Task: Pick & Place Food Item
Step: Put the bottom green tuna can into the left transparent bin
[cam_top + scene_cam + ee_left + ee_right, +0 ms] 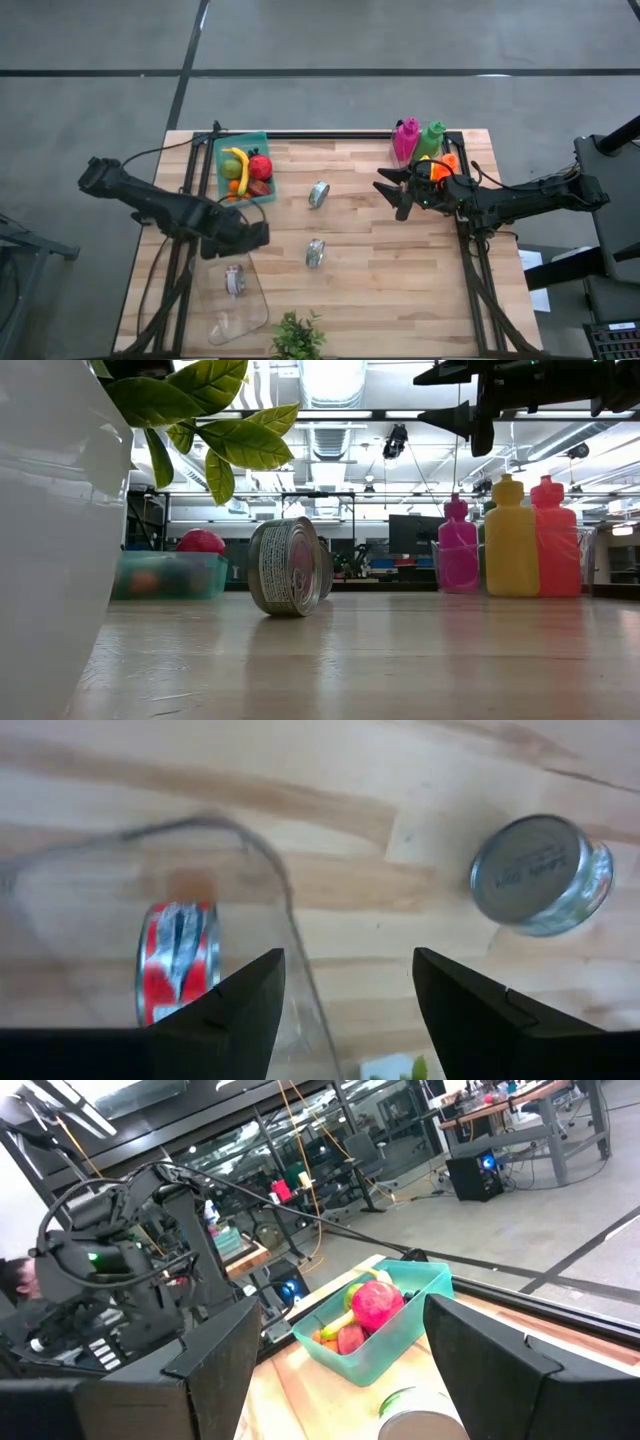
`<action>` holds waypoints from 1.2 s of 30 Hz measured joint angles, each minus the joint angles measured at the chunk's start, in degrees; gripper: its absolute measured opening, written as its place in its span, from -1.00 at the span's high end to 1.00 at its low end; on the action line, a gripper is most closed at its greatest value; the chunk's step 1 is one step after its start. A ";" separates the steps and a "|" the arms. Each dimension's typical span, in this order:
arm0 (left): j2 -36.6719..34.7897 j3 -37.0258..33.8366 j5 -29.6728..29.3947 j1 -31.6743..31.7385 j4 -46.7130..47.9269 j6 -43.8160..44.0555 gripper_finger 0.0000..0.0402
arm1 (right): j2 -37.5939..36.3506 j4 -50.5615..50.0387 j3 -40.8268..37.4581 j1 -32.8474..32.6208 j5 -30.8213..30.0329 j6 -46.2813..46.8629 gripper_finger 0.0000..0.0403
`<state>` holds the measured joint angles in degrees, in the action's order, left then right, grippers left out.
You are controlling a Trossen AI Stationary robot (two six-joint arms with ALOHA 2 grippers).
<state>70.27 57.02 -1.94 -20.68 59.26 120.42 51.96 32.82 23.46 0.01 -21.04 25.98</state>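
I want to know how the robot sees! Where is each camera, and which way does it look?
High view: above the table, looking straight down; both arms show, with the left gripper and right gripper.
Low view: at tabletop height, looking level at a can and bottles; an arm hangs overhead.
Left wrist view: looks down past its own open fingers at a clear tray.
Right wrist view: looks past its own open fingers at the green fruit bin.
Shared: the high and right wrist views both show the fruit bin.
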 joint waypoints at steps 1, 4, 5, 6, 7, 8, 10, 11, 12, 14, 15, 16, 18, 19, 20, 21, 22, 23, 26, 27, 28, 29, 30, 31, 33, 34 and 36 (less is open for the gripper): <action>0.88 0.87 0.05 0.98 0.56 -1.85 -0.11 | 0.00 0.02 0.00 0.00 0.00 -0.02 -0.37; 3.84 4.35 0.25 3.52 2.14 -7.48 -0.11 | -0.01 0.01 0.00 0.01 0.01 -0.02 -0.37; 5.03 5.65 0.26 4.37 3.01 -9.41 -0.11 | 0.00 0.03 -0.01 0.02 0.01 -0.01 -0.37; 6.26 7.13 0.26 5.10 3.87 -11.27 -0.11 | -0.01 0.02 0.00 0.01 0.02 -0.02 -0.37; 7.40 8.57 0.25 5.72 4.68 -13.12 -0.11 | 0.00 0.02 0.00 0.00 0.01 -0.01 -0.37; 8.71 10.07 0.22 6.32 5.46 -14.96 -0.11 | 0.00 0.02 0.00 0.02 0.00 -0.02 -0.37; 11.17 12.90 0.11 7.35 6.44 -18.41 -0.11 | 0.00 0.02 0.00 0.00 0.02 0.00 -0.37; 12.45 14.10 -0.03 7.83 6.79 -20.06 -0.11 | 0.00 0.02 0.00 0.00 0.02 -0.02 -0.37; 13.72 15.23 -0.03 8.33 6.91 -21.57 -0.11 | -0.02 0.04 0.00 0.00 0.00 0.00 -0.37; 16.19 17.35 -0.60 9.22 6.81 -24.56 -0.11 | 0.00 0.02 0.00 0.00 0.01 0.00 -0.37; 17.53 18.43 -1.20 9.64 6.81 -25.88 -0.11 | 0.00 0.04 -0.02 0.00 0.00 -0.02 -0.37; 18.77 19.49 -1.70 10.00 6.67 -27.17 -0.11 | -0.02 0.03 0.00 0.02 0.00 0.00 -0.37; 21.12 21.39 -2.16 10.68 6.17 -30.34 -0.11 | 0.00 0.04 0.00 0.01 0.02 -0.02 -0.37; 22.21 22.43 -2.18 11.02 5.66 -32.19 -0.11 | -0.02 0.04 0.00 0.01 0.00 -0.02 -0.37; 23.17 23.37 -2.18 11.28 4.77 -34.21 -0.11 | 0.00 0.02 -0.02 0.00 0.02 -0.02 -0.37; 24.00 24.20 -2.16 11.51 4.03 -36.10 -0.11 | -0.01 0.02 0.00 0.01 0.02 -0.02 -0.37; 25.00 25.07 -2.18 11.72 3.52 -37.96 -0.11 | 0.00 0.03 0.00 0.02 0.01 -0.02 -0.37; 25.73 25.91 -2.18 11.78 2.90 -39.57 -0.11 | 0.00 0.04 0.00 0.02 0.00 0.00 -0.37; 27.82 27.54 -1.51 11.78 0.46 -42.61 -0.11 | 0.00 0.04 0.00 0.00 0.02 0.00 -0.37; 28.34 27.72 -1.42 11.78 -0.05 -42.63 -0.11 | 0.00 0.02 0.00 0.00 0.01 0.00 -0.37; 28.88 27.85 -1.43 11.78 -0.56 -42.42 -0.11 | 0.00 0.03 0.00 0.01 0.01 0.00 -0.37; 29.33 27.87 -1.32 11.78 -1.25 -41.98 -0.11 | 0.00 0.04 0.00 0.02 0.01 0.00 -0.37; 29.97 27.87 -1.28 11.78 -2.09 -41.18 -0.11 | 0.00 0.04 0.00 0.00 0.02 -0.01 -0.37; 30.53 27.87 -1.28 11.81 -2.94 -40.15 -0.11 | 0.00 0.04 0.00 0.00 0.00 0.00 -0.37; 31.73 27.87 -1.28 11.93 -4.62 -39.17 -0.11 | 0.00 0.02 0.00 0.02 0.00 -0.02 -0.37; 32.12 27.87 -1.08 11.95 -5.70 -39.24 -0.11 | 0.00 0.02 0.00 0.00 0.02 -0.02 -0.37; 32.97 27.88 -0.99 11.93 -7.82 -39.88 -0.11 | 0.00 0.04 0.00 0.02 0.00 -0.02 -0.37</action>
<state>103.24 84.90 -2.93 -8.75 51.43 80.54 51.96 32.86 23.46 0.03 -21.04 25.96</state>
